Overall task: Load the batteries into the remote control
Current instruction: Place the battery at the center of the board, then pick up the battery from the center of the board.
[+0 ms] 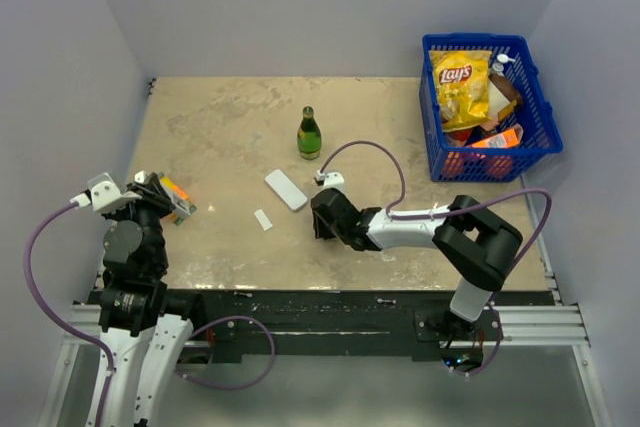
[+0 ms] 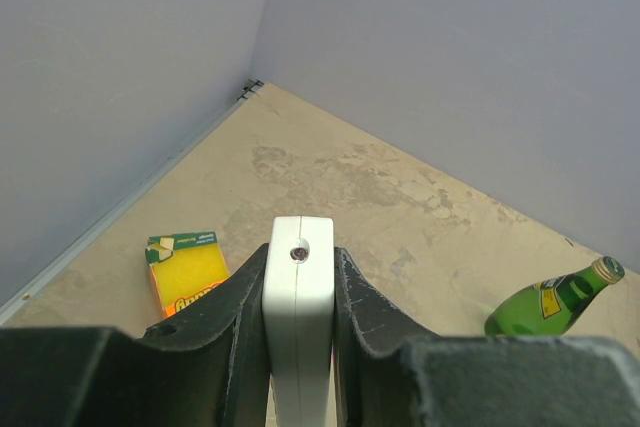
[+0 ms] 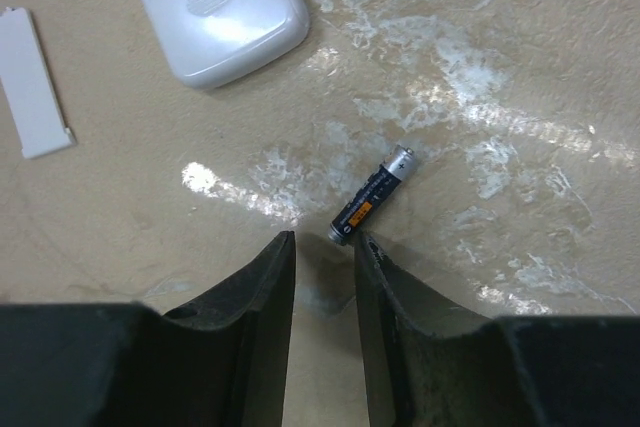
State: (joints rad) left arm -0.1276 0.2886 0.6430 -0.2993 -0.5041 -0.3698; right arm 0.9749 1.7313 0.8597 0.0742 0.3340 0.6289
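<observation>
- A small dark cylindrical battery with an orange band (image 3: 372, 195) is lying flat near the middle of the beige tabletop (image 3: 520, 67), just beyond the right tool's (image 3: 323, 242) tips.
- The right tool is standing slightly open, gripping nothing.
- A white rounded plastic remote (image 3: 215, 7) and a thin white cover strip (image 3: 30, 82) are lying just beyond the battery.
- The left tool (image 2: 299, 257) is clamping a slim white remote control (image 2: 298, 327) near the left edge, beside an orange-yellow packet (image 2: 188, 272).
</observation>
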